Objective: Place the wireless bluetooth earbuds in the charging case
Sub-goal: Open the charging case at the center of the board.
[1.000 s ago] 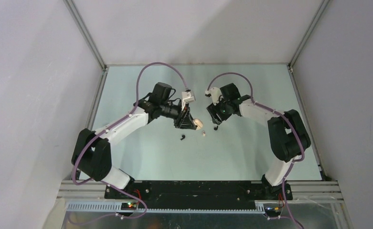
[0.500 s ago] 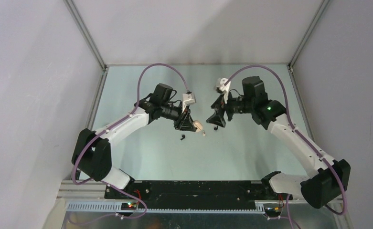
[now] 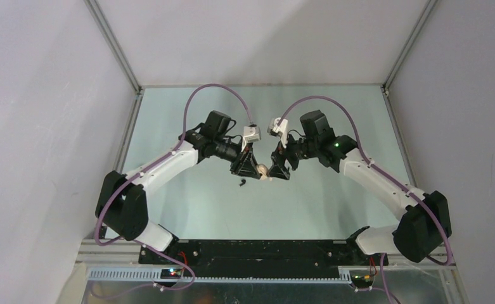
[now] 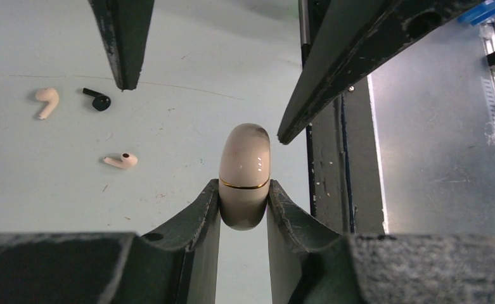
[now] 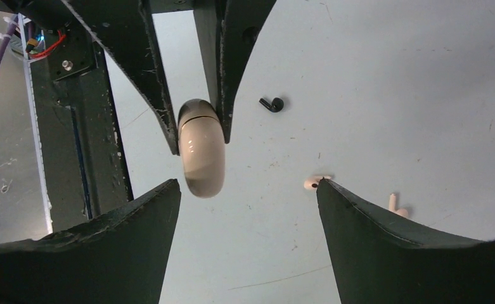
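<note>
Right pincer [image 5: 248, 187] nearer, wide around case [image 5: 201, 149]

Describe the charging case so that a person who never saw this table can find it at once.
Look at the middle of the pale table. There the left gripper is shut on the charging case. It is a smooth cream oval with a thin gold seam, far bigger than the loose earbuds lying nearby.

The left arm [image 3: 162, 168] is pointing inward, its jaws clamping the charging case [image 4: 244, 174]. The right arm [image 3: 378, 182] is mirroring it, its jaws standing wide apart, facing the left's.
</note>
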Available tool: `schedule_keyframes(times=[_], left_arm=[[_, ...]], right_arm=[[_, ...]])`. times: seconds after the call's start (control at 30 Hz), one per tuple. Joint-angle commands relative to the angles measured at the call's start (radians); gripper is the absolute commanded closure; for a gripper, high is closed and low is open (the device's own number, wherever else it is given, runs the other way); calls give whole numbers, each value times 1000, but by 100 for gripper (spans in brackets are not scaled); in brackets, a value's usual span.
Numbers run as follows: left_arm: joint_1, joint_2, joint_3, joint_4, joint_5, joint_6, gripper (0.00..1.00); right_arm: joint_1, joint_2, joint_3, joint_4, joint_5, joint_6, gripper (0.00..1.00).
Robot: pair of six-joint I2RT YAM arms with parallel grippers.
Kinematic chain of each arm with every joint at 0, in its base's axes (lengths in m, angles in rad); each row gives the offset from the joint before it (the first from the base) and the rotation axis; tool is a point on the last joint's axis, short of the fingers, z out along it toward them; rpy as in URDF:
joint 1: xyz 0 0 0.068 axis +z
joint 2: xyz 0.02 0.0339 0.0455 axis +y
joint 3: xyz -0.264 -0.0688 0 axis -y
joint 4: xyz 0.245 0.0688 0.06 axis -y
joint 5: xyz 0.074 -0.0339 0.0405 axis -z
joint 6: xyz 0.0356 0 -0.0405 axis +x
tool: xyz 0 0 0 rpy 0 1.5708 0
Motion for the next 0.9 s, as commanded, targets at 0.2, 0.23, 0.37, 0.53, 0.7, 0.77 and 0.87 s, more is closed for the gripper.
schedule_keyframes(times=[0.2, 0.23, 0.37, 0.53, 0.7, 0.77, 0.87], left_arm=[[-8, -24, 51, -44, 71, 55, 100], [-9, -24, 51, -49, 72, 59, 100], [-15, -26, 53, -63, 77, 74, 100], [-18, -27, 57, -82, 86, 91, 100], [-18, -27, 58, -101, 90, 112, 100], [-17, -28, 58, -104, 93, 116, 100], [-18, -24, 61, -108, 97, 120, 100]], right_arm=[[16, 26, 8, 35, 19, -3, 15], [20, 27, 8, 37, 28, 0, 15], [25, 36, 8, 53, 41, 16, 15], [16, 41, 8, 74, 90, 26, 14], [-25, 11, -1, 83, 86, 23, 14], [-41, -3, -4, 86, 88, 24, 14], [-61, -22, -5, 86, 83, 23, 14]])
